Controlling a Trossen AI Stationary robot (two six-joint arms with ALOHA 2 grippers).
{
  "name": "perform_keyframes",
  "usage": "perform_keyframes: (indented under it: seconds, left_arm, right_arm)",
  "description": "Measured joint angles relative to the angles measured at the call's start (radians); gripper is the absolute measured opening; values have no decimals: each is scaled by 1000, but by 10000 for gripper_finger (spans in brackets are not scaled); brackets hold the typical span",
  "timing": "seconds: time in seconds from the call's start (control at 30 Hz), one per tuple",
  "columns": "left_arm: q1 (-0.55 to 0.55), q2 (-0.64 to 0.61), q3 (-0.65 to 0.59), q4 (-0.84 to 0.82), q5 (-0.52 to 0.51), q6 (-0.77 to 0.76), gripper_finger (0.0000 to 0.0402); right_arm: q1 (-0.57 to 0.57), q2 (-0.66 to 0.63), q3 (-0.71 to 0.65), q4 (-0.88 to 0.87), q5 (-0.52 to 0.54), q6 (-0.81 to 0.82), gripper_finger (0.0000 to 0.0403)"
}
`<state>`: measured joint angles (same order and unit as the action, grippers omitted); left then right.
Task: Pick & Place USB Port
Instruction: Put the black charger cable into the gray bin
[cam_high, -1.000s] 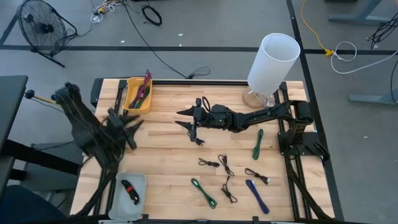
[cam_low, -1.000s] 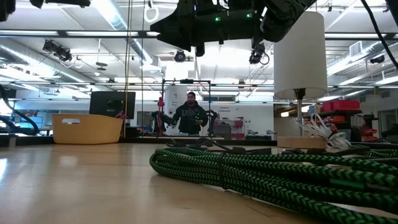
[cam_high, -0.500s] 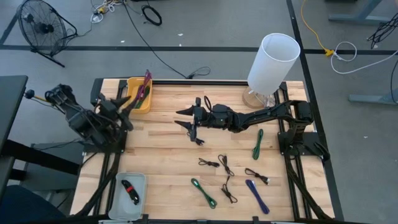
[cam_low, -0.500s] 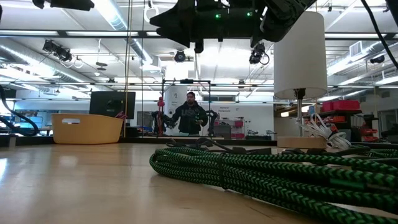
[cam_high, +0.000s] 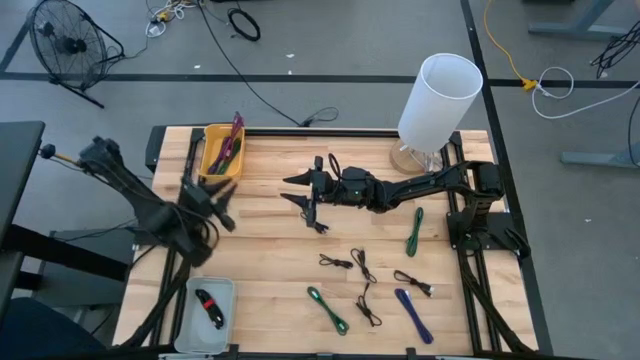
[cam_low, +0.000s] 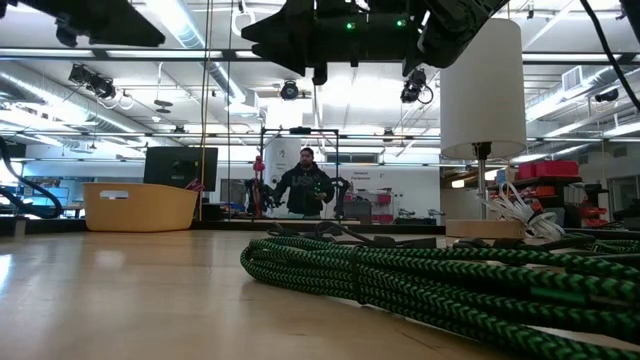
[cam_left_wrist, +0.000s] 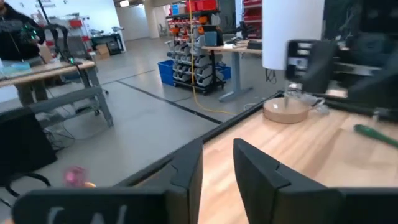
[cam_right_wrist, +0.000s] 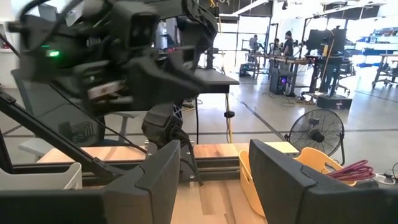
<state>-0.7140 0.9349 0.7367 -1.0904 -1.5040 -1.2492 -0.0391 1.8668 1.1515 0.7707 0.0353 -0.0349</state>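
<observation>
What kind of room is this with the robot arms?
It looks like a robot lab or workshop. A wooden table carries short cables and a yellow bin, and behind it stand workbenches, a floor fan and parts shelves.

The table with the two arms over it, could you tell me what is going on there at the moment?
Cables are being sorted into bins. The right gripper hangs open over the middle of the table, holding nothing, high above a small black cable. The left gripper is near the yellow bin, which holds coloured cables, and it also looks empty. Several black, green and blue cables remain loose on the wood, and one cable lies in the grey tray.
</observation>
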Motion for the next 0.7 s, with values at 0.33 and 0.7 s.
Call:
perform_keyframes:
  seconds: [0.33, 0.7]
  left_arm:
    - [136, 293, -9, 267, 14, 54, 38]
    - [215, 380, 41, 880, 290, 878, 6]
  right_arm:
    - [-1, 0, 0, -7, 0, 0, 192]
    - [-13, 0, 0, -33, 1, 1, 192]
